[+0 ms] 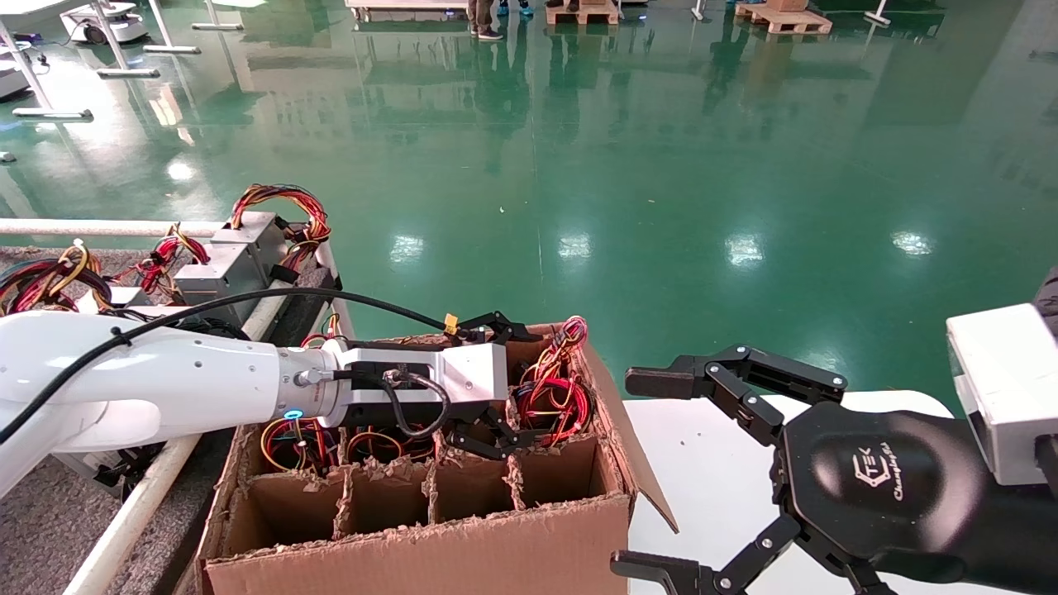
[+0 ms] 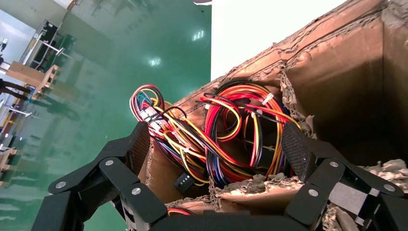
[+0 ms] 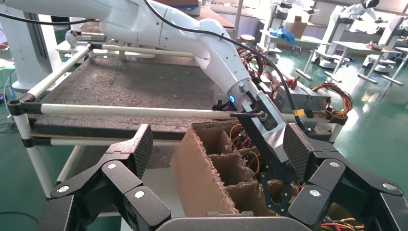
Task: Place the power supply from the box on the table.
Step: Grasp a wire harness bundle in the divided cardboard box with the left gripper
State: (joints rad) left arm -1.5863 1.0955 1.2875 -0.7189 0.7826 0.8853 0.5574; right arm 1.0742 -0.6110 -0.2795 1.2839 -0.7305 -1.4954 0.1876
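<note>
The left gripper (image 1: 489,382) is wide open just over the power supply (image 1: 552,395) – a coil of red, black and yellow wires in the box (image 1: 463,545) cell beneath its fingers.

The right gripper (image 1: 657,471) hangs open beside the box.

The scene is brightly and evenly lit from overhead. Round lamp reflections and mirrored shapes are thrown back by the glossy green floor (image 1: 661,165). The white tabletop (image 2: 269,29) is washed out to plain white in the left wrist view. Deep shadow is held inside the cells of the box (image 1: 413,529). The near gripper fingers (image 3: 134,149) are rendered slightly soft in the wrist views.
</note>
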